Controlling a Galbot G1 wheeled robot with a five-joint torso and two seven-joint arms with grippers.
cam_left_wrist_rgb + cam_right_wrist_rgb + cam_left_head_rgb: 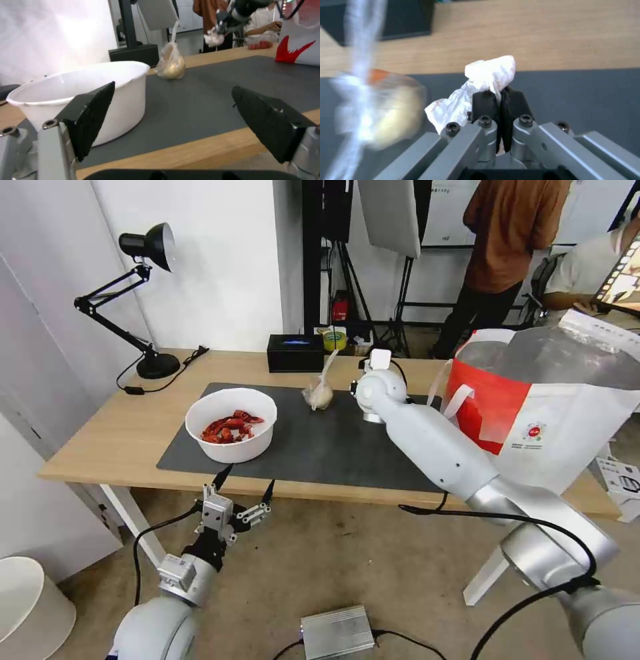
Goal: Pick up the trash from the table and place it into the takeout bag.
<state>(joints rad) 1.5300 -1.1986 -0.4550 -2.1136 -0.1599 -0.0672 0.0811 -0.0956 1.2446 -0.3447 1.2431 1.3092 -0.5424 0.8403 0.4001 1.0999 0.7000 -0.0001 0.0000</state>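
Right up close, the right gripper [500,96] has its black fingers pressed together on the crumpled white tissue [486,77], which bulges out above and to one side of the tips, flecked with faint red stains. Just beside it sits the small knotted clear bag [383,110], its twisted neck standing up, resting on the dark grey mat [580,100]. From the head view, the right arm reaches across the mat's far side, its wrist between the knotted bag [319,393] and the takeout bag [553,413], which stands open on the table's right end, foil lining showing.

Down low at the table's near edge, the left gripper [244,484] hovers with its fingers spread wide, holding nothing. It faces the white bowl [231,424] of red crayfish shells, which sits on the mat's left part. In the left wrist view the bowl [100,87] is just past one black pad [93,115], and the clamshell tray [261,41] with red scraps shows far back beside the takeout bag. The table [127,427] also carries a black desk lamp [143,300] at its far left corner and a black box [295,353] along the far edge.
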